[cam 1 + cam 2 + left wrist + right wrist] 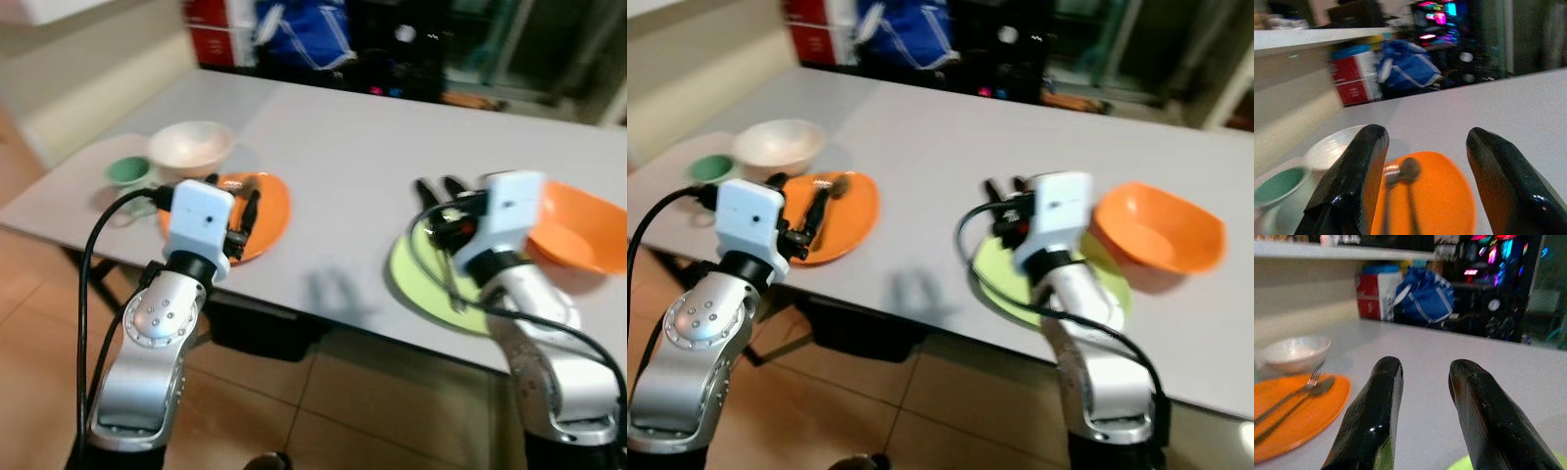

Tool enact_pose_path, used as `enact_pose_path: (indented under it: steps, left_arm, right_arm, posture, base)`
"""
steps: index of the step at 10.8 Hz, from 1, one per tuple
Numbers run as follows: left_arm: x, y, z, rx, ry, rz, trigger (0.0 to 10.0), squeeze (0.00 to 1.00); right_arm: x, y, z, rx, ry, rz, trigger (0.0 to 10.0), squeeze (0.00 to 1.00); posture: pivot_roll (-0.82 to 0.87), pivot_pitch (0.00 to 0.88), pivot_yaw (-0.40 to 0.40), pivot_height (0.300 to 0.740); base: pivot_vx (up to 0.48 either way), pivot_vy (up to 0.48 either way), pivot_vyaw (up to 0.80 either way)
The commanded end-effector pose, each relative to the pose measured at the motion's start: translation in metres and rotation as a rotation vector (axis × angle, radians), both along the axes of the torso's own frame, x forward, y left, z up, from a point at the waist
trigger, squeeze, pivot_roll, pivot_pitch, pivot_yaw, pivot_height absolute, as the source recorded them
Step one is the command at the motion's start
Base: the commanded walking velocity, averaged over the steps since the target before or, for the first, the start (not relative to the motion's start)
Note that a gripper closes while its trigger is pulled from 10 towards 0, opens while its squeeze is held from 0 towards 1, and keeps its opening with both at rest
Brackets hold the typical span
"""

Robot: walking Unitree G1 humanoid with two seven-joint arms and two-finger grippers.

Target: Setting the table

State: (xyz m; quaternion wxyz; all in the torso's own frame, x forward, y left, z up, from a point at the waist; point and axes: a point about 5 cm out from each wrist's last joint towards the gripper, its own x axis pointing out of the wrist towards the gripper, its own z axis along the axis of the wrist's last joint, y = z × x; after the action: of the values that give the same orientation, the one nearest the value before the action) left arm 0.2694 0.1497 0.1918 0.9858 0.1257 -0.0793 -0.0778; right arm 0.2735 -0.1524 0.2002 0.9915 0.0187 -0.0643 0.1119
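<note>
Left end effector [1422,161] fingers apart above orange plate [269,211]; I judge the fork [1305,384] and spoon [1315,390] beneath thin, stiff, slippery, best pinched mid-handle.

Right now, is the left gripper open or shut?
Open: the left gripper has a wide gap between its fingers, empty, above the orange plate.

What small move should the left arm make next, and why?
Probably lower the left tool onto the fork and spoon. It hovers open above the orange plate, with both utensils lying between its fingers, and they likely belong at the place settings.
</note>
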Motion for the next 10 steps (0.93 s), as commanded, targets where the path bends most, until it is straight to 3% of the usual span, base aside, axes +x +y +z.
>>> enact_pose_path:
  steps: [1, 3, 4, 5, 7, 10]
  left_arm:
    - [-0.002, 0.006, 0.003, -0.013, -0.011, 0.039, 10.0, 0.0]
    - [-0.002, 0.002, -0.001, 0.009, -0.022, 0.034, 10.0, 0.0]
    - [-0.006, -0.004, -0.016, 0.013, 0.065, -0.022, 10.0, 0.0]
    - [-0.01, -0.004, -0.019, 0.036, 0.058, -0.032, 10.0, 0.0]
    - [-0.012, -0.004, -0.016, 0.009, 0.037, -0.012, 10.0, 0.0]
    - [-0.013, 0.0, -0.014, 0.01, 0.026, 0.018, 10.0, 0.0]
  right_arm:
    - [0.0, -0.001, -0.001, 0.016, -0.005, -0.003, 10.0, 0.0]
    - [-0.001, 0.0, -0.008, 0.002, 0.03, 0.049, 10.0, 0.0]
    - [-0.001, 0.007, -0.018, 0.017, 0.081, 0.104, 10.0, 0.0]
    - [-0.001, 0.011, -0.022, 0.028, 0.093, 0.133, 10.0, 0.0]
    - [-0.007, 0.018, -0.029, 0.027, 0.11, 0.199, 10.0, 0.0]
    - [-0.007, 0.019, -0.031, 0.071, 0.122, 0.208, 10.0, 0.0]
  posture:
    - [-0.04, 0.0, 0.007, 0.74]
    - [-0.03, 0.0, 0.001, 0.74]
    - [-0.03, 0.0, -0.002, 0.74]
    - [-0.03, 0.0, -0.002, 0.74]
    - [-0.01, 0.0, -0.02, 0.74]
    - [-0.02, 0.0, -0.025, 0.74]
  base:
    - [0.0, 0.0, 0.8]
    - [0.0, 0.0, 0.8]
    - [0.0, 0.0, 0.8]
    - [0.0, 0.0, 0.8]
    - [0.0, 0.0, 0.8]
    - [0.0, 0.0, 0.8]
